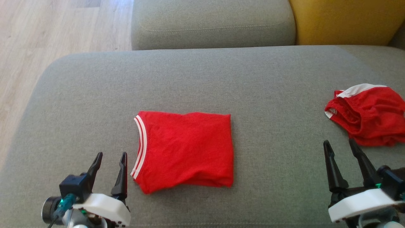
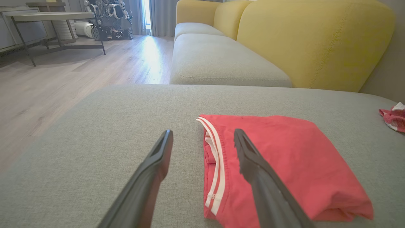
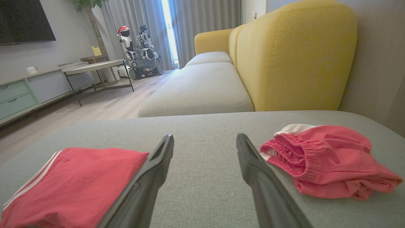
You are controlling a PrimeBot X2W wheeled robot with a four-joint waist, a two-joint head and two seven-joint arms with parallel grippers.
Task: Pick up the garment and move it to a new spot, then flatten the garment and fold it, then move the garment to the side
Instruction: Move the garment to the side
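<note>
One red garment [image 1: 185, 148] — folded, white-trimmed

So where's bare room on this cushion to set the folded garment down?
Widest bare stretch: grey cushion behind the folded red garment, up to its back edge. Also free: the strip between that garment and the crumpled red shorts, and the cushion's left end. Crowded at the right edge, around the shorts and right pincer.

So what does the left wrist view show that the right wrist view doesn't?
Left wrist: the open left tool and the layers inside the striped opening of the folded red fabric garment. Right wrist: the open right tool, a dark wall screen and pale green drawers. Both: that folded garment, a crumpled red-and-white garment, the yellow upholstered sofa back and the grey fabric cushion.
</note>
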